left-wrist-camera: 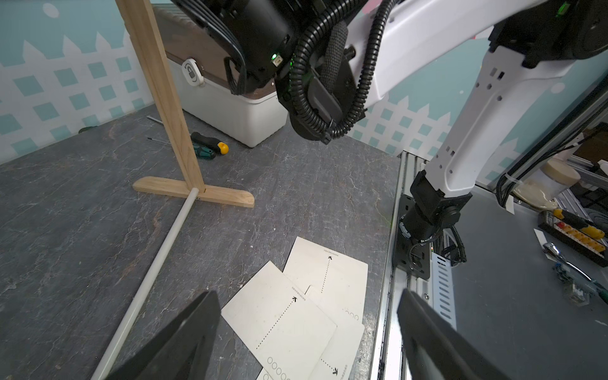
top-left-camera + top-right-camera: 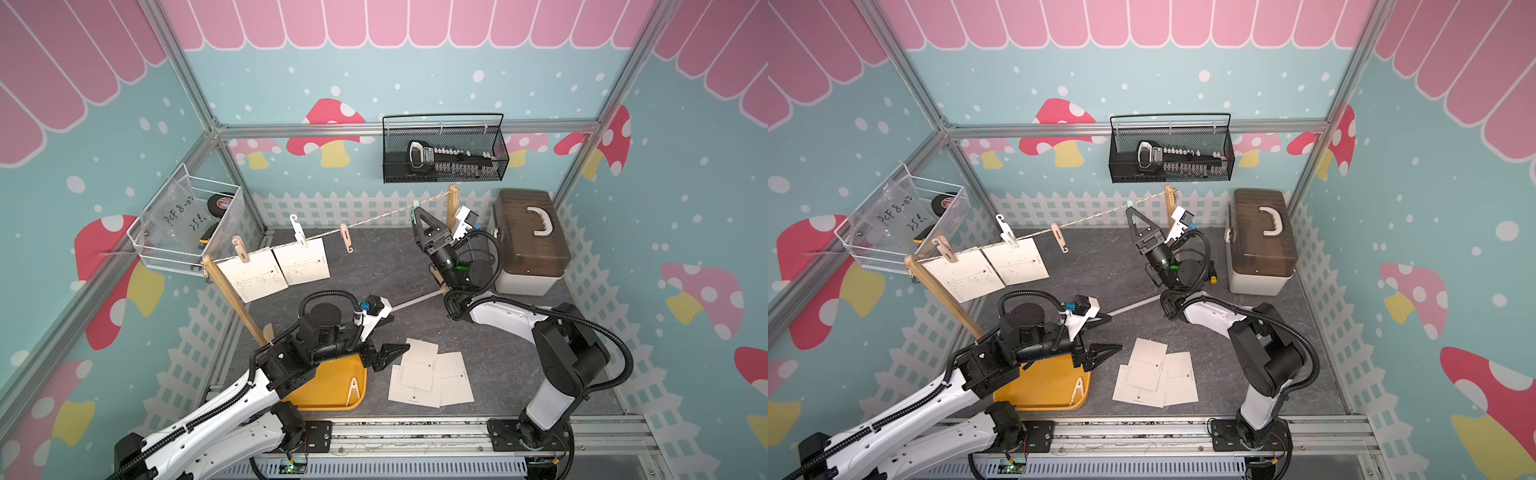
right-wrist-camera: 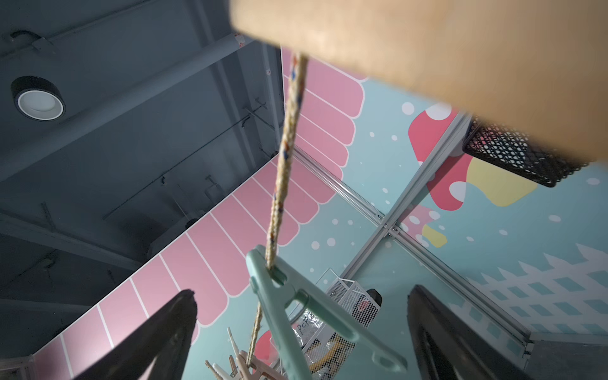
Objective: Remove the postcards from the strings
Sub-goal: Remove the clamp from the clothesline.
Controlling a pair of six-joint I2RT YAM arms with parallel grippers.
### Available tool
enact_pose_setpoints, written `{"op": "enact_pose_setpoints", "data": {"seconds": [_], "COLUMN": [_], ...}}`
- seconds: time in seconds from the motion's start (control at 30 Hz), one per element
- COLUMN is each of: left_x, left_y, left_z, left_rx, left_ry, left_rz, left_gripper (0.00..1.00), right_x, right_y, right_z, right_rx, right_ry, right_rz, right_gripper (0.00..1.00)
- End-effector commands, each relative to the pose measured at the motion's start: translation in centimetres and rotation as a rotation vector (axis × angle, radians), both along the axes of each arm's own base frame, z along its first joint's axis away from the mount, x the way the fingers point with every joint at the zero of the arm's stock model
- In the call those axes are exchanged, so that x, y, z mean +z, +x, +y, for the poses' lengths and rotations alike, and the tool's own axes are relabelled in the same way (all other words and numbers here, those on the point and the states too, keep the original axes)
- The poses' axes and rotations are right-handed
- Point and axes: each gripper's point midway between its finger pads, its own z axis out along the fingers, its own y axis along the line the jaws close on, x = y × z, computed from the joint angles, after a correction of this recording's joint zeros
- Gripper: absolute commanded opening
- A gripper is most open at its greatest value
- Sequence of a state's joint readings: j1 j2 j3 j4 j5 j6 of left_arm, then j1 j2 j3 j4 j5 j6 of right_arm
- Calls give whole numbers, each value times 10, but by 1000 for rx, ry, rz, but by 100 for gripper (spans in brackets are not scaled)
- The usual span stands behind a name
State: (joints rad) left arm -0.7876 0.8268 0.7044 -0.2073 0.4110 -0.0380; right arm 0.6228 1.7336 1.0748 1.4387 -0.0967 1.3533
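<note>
On the string, toward its near end, two hung postcards side by side, each under a clothespin; long axis along the cord, arrow marks toward its far end. On the robot's side of the string, flat on the floor, three loose postcards overlapping, arrows in differing directions. Over their edge, left gripper spread wide, holding nothing. At the string's far end, right gripper spread wide, pointing up, straddling a teal clothespin clipped to the cord; gaps to both fingers shown by the right wrist view alone. Shown clearly only by the left wrist view, a screwdriver by the foot of the string's far post.
</note>
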Motion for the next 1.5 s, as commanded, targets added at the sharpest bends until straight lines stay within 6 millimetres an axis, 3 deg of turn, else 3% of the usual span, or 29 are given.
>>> {"op": "enact_pose_setpoints", "data": {"seconds": [0.0,0.2,0.57,1.07,1.47], "left_x": [-1,-2,-8,-15,-19], "left_y": [2,2,2,2,3], "left_z": [0,1,-3,-6,-8], "left_rx": [5,6,-8,-17,-20], "left_ry": [0,1,14,27,37], "left_rz": [-8,-8,21,60,72], "left_gripper": [89,89,90,90,90], "right_x": [12,18,18,18,24], "right_y": [-8,-12,-22,-32,-36], "right_z": [4,9,4,-3,-5], "right_rx": [38,65,59,46,45], "right_ry": [35,23,3,-8,-8], "right_rz": [-50,-78,-90,-98,-117], "right_gripper": [99,98,84,49,35]}}
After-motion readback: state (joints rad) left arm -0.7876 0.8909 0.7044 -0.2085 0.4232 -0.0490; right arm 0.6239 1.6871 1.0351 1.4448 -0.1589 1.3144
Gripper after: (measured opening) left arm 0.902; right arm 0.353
